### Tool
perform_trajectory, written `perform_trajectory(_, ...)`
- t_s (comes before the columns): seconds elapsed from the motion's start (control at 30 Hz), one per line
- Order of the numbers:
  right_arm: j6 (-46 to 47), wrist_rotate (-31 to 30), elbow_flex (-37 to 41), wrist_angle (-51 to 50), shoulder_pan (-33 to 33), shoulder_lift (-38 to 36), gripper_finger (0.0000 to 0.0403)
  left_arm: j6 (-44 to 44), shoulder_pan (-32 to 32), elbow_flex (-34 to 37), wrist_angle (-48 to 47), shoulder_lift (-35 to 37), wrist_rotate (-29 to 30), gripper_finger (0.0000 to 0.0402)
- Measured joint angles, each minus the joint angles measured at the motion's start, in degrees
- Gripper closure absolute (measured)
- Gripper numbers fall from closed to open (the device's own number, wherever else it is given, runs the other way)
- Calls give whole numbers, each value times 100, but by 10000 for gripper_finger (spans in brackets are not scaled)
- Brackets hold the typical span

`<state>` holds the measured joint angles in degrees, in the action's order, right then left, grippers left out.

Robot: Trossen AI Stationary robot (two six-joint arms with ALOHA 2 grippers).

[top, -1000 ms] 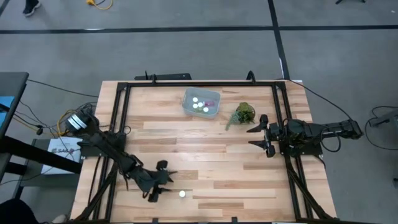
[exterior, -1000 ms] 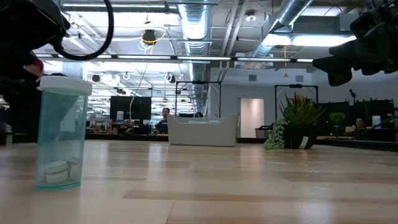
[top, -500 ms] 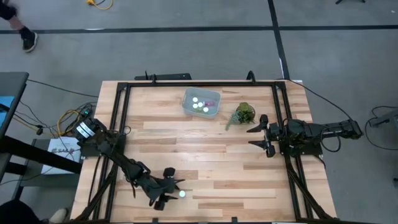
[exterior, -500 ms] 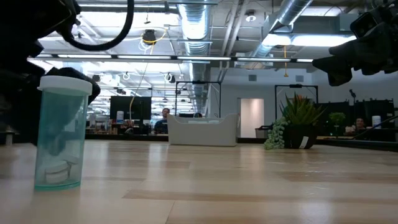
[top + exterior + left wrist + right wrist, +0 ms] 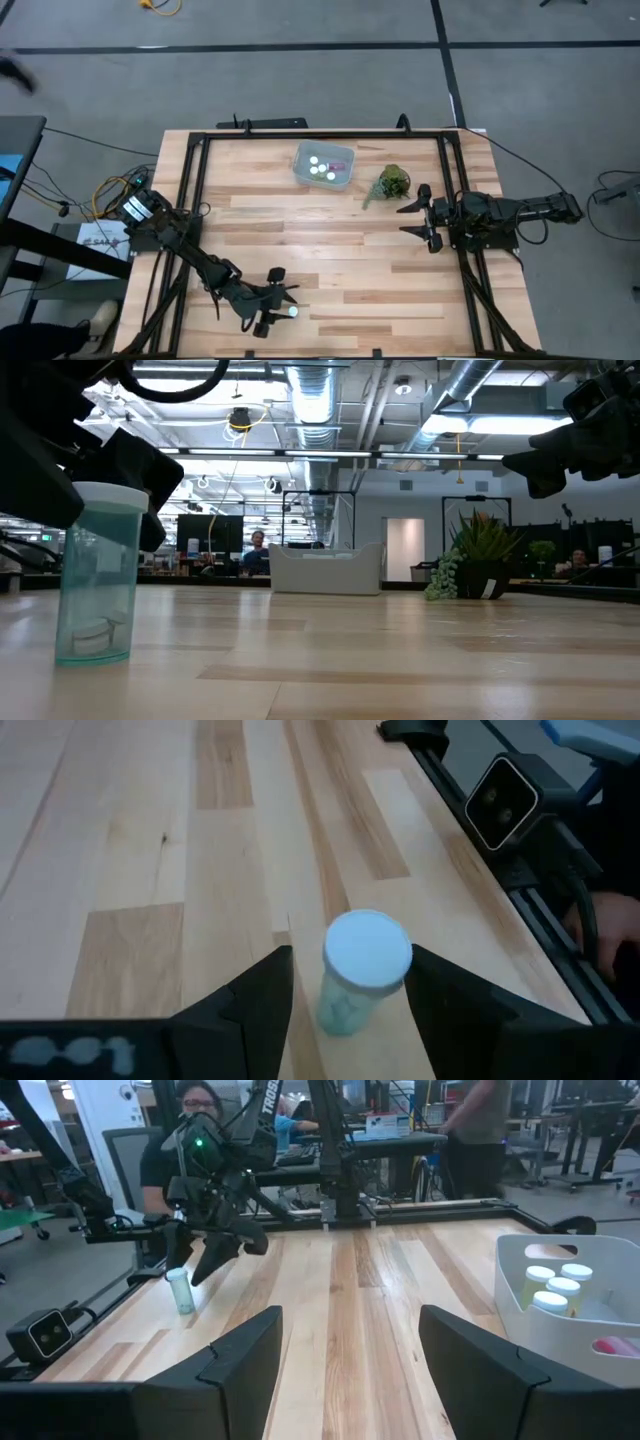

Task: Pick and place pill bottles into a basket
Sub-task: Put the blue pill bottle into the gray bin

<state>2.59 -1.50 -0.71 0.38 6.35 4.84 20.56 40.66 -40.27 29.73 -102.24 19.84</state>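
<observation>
A translucent green pill bottle (image 5: 292, 312) with a white cap stands upright on its base near the table's near edge; it also shows in the low view (image 5: 97, 573) and in the left wrist view (image 5: 362, 970). My left gripper (image 5: 283, 301) is open, its fingers on either side of the bottle without touching it. The pale basket (image 5: 324, 165) sits at the far middle with several white-capped bottles (image 5: 320, 167) inside and a pink one (image 5: 612, 1346). My right gripper (image 5: 415, 216) is open and empty at the right edge, above the table.
A green leafy clump (image 5: 391, 183) lies to the right of the basket. Black frame rails (image 5: 190, 210) run along the table's left, right and far edges. A small camera (image 5: 508, 802) sits at the near edge by the bottle. People sit in the room beyond.
My left gripper has moved toward the table's right and near edge, to the green bottle, and now has its open fingers around it. The bottle has stayed upright in place.
</observation>
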Motion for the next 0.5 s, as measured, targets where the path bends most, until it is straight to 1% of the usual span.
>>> perform_trajectory(0.33, -2, 0, -2, 0, 0, 2, 172, 4, -98, 0, 129, -2, -70, 225)
perform_trajectory(0.4, -1, 0, 0, 1, 0, 2, 172, 4, -123, 0, 129, -2, -143, 233)
perform_trajectory(0.5, 0, 0, 0, 2, 0, 2, 172, 10, -148, 0, 129, -2, -210, 257)
